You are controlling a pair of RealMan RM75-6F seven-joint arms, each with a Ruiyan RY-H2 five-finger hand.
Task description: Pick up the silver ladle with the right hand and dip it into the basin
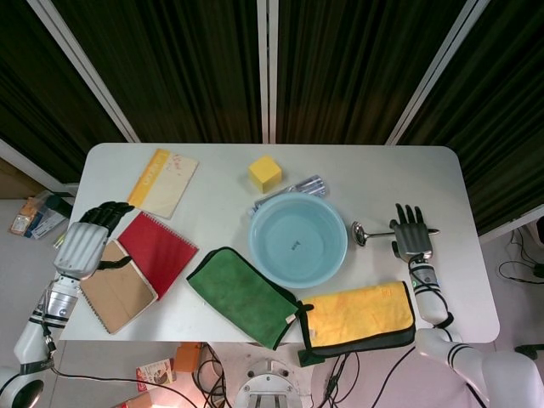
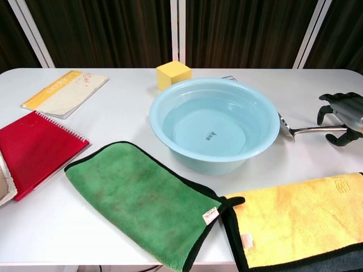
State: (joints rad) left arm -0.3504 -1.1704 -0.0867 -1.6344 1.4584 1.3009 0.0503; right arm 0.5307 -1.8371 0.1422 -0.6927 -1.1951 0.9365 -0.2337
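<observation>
The ladle point(image 1: 374, 233) lies flat on the white table point(image 1: 382, 178), just right of the basin point(image 1: 297, 239), its bowl beside the basin's rim and its handle running off to the right. In the chest view the ladle point(image 2: 309, 131) shows its handle passing under the right hand point(image 2: 340, 116). That hand point(image 1: 410, 232) hovers over the handle's far end, fingers spread and curved downward around it, thumb below the shaft; whether they actually touch the metal cannot be told, and nothing is gripped.

The basin is pale blue and holds water. Behind it sit a yellow cube point(image 1: 264, 172) and a clear plastic item point(image 1: 293, 191) touching the basin's rear edge. In front lie a green cloth point(image 1: 242, 293) and, to its right, a yellow cloth point(image 1: 361, 315), corners meeting.

At the table's left are a yellow booklet point(image 1: 163, 182), a red notebook point(image 1: 156, 251) and a brown notebook point(image 1: 116, 286). The left hand point(image 1: 85, 241) rests at that edge above the brown notebook, fingers loosely curled, holding nothing.
</observation>
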